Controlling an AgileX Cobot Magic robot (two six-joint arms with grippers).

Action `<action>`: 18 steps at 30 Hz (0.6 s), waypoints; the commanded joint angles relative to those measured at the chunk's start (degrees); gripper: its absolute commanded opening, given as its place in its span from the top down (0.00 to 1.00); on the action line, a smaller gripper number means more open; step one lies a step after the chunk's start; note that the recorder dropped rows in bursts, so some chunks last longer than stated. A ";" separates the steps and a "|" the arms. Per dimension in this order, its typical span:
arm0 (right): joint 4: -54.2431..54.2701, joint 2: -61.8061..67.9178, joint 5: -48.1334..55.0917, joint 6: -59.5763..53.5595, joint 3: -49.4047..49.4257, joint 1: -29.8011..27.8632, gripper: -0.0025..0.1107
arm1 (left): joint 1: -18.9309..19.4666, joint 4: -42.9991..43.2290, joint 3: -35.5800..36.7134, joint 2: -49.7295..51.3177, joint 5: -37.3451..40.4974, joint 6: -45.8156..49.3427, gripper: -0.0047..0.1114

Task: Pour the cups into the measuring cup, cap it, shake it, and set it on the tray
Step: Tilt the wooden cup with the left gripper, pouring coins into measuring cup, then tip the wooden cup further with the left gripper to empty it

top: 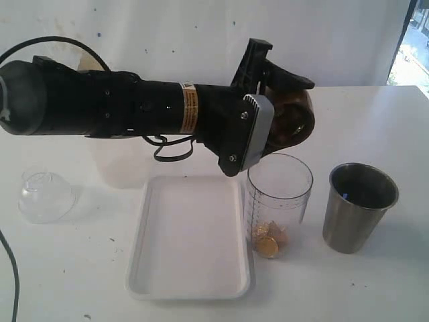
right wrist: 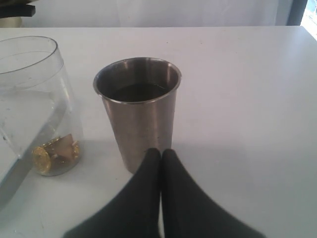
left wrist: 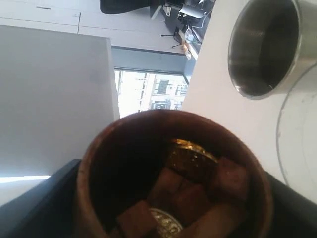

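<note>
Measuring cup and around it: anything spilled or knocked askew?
Nothing stands out. The measuring cup stands upright beside the tray, coins and blocks inside it, none on the table. The wooden cup is tipped above it in the left gripper.

Brown wooden cup tipped sideways above clear measuring cup, coins and brown cubes inside. Measuring cup upright, gold coins at bottom, just beside white tray. Steel tumbler upright, near its other side.
</note>
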 commanded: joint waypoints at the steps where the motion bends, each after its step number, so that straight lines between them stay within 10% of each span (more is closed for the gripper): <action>1: -0.09 -0.31 -0.78 0.09 0.30 -0.13 0.98 | -0.09 -0.98 -0.48 -0.73 -0.97 2.36 0.96; 18: -0.09 -0.31 -0.78 0.09 0.30 -0.13 0.98 | -0.21 -0.85 -0.48 -0.73 -0.13 10.96 0.96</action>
